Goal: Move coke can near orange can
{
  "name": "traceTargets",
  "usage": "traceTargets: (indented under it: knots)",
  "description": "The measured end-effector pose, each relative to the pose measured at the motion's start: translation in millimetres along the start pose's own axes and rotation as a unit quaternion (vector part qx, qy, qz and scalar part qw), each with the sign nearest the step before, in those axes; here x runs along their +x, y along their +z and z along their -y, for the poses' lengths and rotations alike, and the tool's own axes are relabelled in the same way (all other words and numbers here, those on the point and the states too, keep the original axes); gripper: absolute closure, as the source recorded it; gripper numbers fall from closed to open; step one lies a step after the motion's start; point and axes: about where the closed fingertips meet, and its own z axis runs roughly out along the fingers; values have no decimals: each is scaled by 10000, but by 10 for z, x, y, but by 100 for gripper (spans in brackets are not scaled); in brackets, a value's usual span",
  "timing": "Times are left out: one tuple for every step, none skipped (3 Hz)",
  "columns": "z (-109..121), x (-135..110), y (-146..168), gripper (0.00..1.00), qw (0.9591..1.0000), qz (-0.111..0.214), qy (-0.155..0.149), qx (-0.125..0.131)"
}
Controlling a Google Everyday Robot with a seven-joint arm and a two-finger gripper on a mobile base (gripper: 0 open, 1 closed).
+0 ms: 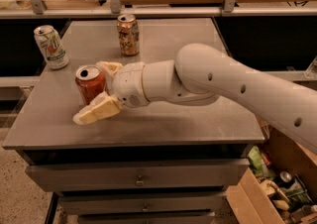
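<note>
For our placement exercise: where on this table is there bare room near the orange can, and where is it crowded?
Bare: the table right of the orange can, and the gap between it and the 7UP can. Crowded: left-middle, where the open gripper straddles the coke can.

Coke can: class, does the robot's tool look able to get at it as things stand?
Probably yes. The tool is open at the coke can, one finger on each side, with nothing between. The 7UP can and orange can stand apart, farther back.
</note>
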Motion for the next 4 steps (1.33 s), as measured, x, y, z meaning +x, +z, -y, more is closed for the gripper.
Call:
traceTargets:
  knots:
    - [-31, 3, 24, 39, 10000, -42, 18, -23]
    - [14, 40, 26, 46, 9997, -129, 192, -21]
    - [168, 90, -50, 51, 9988, -159, 459, 40]
    - [461, 124, -204, 52, 9974, -152, 662, 243]
